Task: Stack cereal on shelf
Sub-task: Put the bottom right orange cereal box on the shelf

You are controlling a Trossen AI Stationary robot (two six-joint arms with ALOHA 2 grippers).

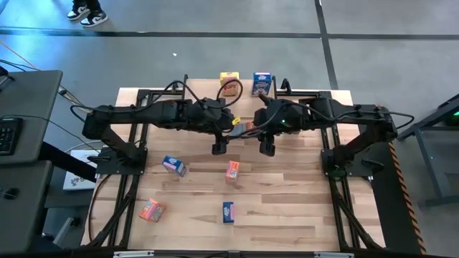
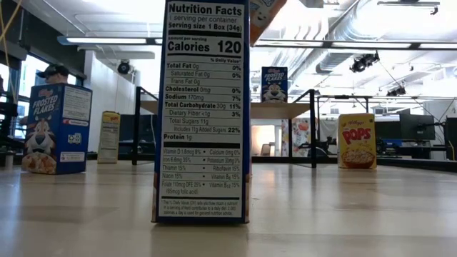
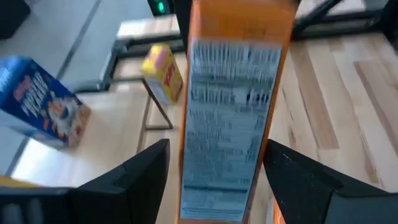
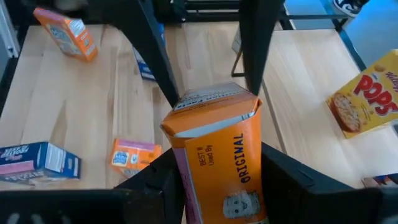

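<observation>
Left gripper (image 1: 219,148) hung above the middle of the table with its fingers spread to either side of an orange-red cereal box (image 3: 233,112). In its wrist view the box's long axis ran straight away between the two fingers (image 3: 144,174), and gaps seemed to show on both sides, so the jaws looked released around the box rather than pinching it.

To its right, the right gripper (image 1: 267,150) hung just beside it, clenched on the same box, whose flap end (image 4: 214,102) pointed toward the left arm. My reading was a handover in mid-air, the box bridging the two grippers.

Behind both grippers stood the shelf (image 1: 244,92), already carrying a yellow box (image 1: 229,78) and a blue box (image 1: 262,82) side by side. The left gripper sat nearer the shelf's bare left part. The next move likely turned on the left jaws closing across the narrow faces while the long axis stayed in line with them.
</observation>
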